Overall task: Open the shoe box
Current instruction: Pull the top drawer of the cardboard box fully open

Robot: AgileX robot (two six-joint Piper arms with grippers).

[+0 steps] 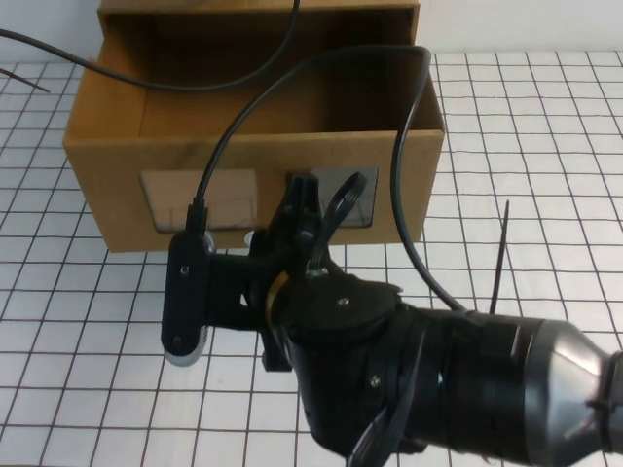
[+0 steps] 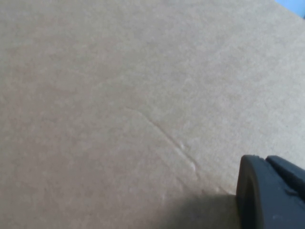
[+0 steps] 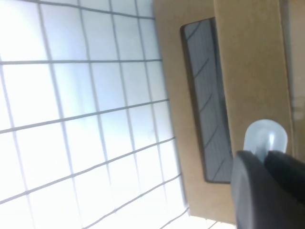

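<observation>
Note for you: the far top of the brown cardboard shoe box (image 1: 107,185) is cut off by the high view's upper edge. The black right gripper (image 1: 310,199), jaws together at the front wall, hides that wall's lower middle. In the right wrist view the gripper is just beside one end of the dark glossy rectangular panel (image 3: 205,95). In the left wrist view only a corner of the black left gripper (image 2: 271,193) shows against plain cardboard. You cannot tell which face of the box that is.

Bright, even light in the high view, soft shade inside the shoe box (image 1: 243,146), gridded surface (image 3: 62,119) beside the box washed out white in the right wrist view, left wrist close-up of cardboard dimmer and out of focus
</observation>
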